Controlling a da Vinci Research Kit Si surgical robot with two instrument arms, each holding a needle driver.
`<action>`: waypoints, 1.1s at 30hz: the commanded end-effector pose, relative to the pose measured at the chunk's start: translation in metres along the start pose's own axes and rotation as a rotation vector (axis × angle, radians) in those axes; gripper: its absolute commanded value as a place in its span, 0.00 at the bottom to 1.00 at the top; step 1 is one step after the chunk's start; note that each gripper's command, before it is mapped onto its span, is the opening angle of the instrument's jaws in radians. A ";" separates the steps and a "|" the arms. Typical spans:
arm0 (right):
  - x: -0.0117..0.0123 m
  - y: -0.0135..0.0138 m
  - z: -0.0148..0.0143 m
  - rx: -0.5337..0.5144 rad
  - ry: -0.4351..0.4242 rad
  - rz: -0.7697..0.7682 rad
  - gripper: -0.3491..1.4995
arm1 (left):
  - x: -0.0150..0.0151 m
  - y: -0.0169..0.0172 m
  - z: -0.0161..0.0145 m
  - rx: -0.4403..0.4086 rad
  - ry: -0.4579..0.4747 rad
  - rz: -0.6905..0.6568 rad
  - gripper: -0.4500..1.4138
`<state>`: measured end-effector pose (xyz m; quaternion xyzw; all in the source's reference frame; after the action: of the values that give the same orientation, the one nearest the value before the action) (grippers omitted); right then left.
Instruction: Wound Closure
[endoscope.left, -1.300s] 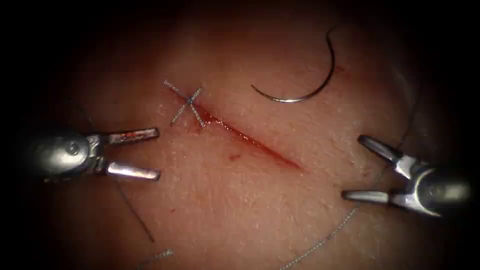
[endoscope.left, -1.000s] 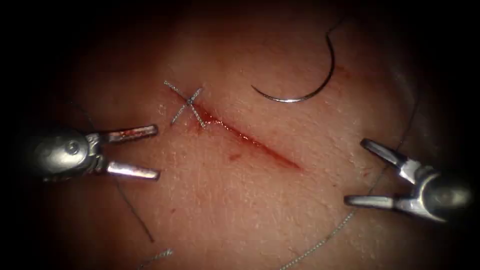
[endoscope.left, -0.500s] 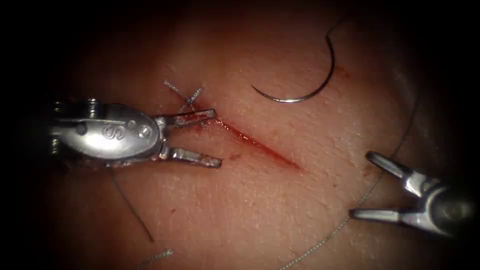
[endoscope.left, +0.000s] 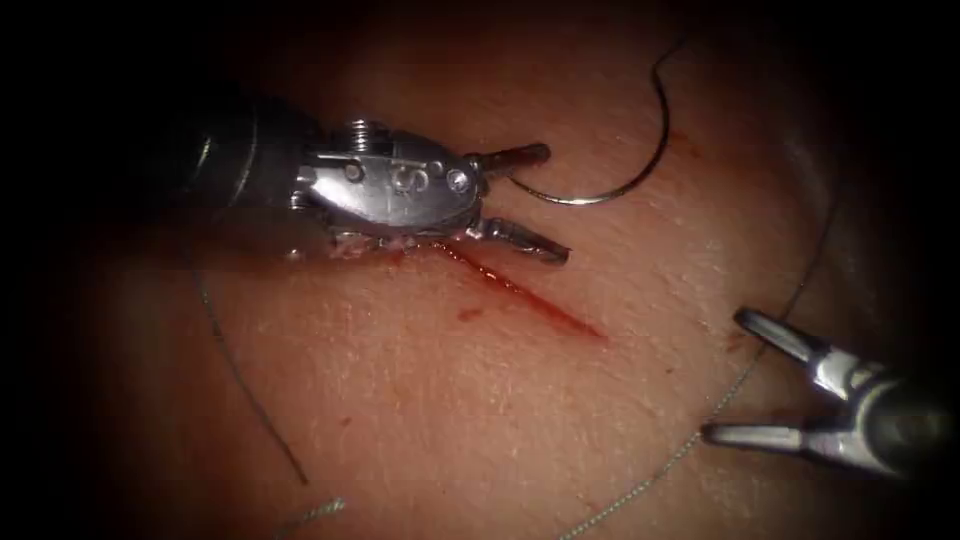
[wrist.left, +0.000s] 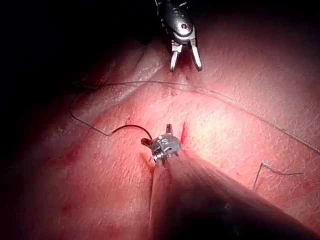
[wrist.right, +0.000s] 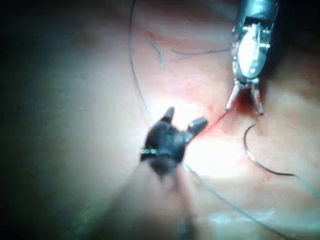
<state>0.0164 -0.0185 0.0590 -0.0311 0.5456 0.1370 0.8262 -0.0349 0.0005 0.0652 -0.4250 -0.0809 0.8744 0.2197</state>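
Note:
The curved needle (endoscope.left: 600, 197) lies flat on the tissue (endoscope.left: 480, 400), to the right of the cut (endoscope.left: 520, 293) and not in the tissue. My left tool (endoscope.left: 550, 203) reaches over the cut's upper end, jaws open around the needle's free end and holding nothing. In the left wrist view the same tool (wrist.left: 156, 134) sits beside the dark needle (wrist.left: 125, 127). My right tool (endoscope.left: 725, 375) stands open and holds nothing on the right of the cut. Thread (endoscope.left: 745, 375) trails from the needle's other end past the right tool.
A loose dark strand (endoscope.left: 250, 400) and a short cut end of thread (endoscope.left: 315, 512) lie on the left of the cut. Red fluid lines the cut. The right wrist view has the left tool (wrist.right: 245, 102), the needle (wrist.right: 255, 155) and my right tool (wrist.right: 184, 119).
The left tool has moved up and to the right, from left of the cut, over the crossed stitch, to the needle's end. The right tool drifted slightly down and right. The needle has not moved.

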 end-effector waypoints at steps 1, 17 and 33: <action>-0.0003 -0.0009 0.0007 0.002 0.000 0.003 0.72 | -0.0004 0.0001 0.0012 -0.004 -0.013 0.006 0.49; -0.0002 -0.0012 0.0009 0.000 -0.001 0.008 0.72 | -0.0027 -0.0012 0.0060 -0.013 -0.173 0.049 0.45; -0.0007 -0.0003 0.0012 -0.027 0.001 0.209 0.66 | -0.0037 0.0002 0.0020 -0.006 -0.265 0.134 0.00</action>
<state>0.0168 -0.0178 0.0596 0.0171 0.5450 0.2376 0.8039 -0.0337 -0.0012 0.0680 -0.3097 -0.0787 0.9365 0.1448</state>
